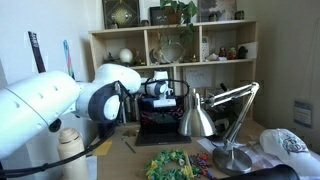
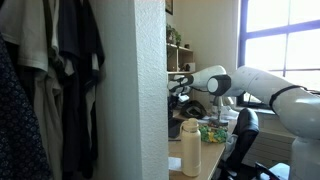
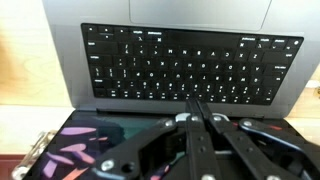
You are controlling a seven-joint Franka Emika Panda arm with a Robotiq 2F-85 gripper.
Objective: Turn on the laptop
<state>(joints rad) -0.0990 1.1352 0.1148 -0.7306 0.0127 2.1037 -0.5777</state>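
The black laptop (image 3: 180, 62) fills the wrist view, open, with its backlit dark keyboard at the top of the picture and its screen (image 3: 70, 150) below. The screen shows a dark picture with pink and teal shapes. My gripper (image 3: 197, 102) is shut and empty, its two fingers pressed together. The tips lie over the keyboard's row nearest the hinge, right of the middle. In an exterior view the gripper (image 1: 163, 92) hangs over the laptop (image 1: 158, 122) on the desk. It also shows in an exterior view (image 2: 181, 88).
A silver desk lamp (image 1: 203, 118) stands close beside the laptop, its arm reaching up. A wooden shelf unit (image 1: 170, 50) with ornaments stands behind. Colourful small items (image 1: 172, 165) lie in front. A cream bottle (image 2: 190, 147) stands near a white wall (image 2: 135, 90).
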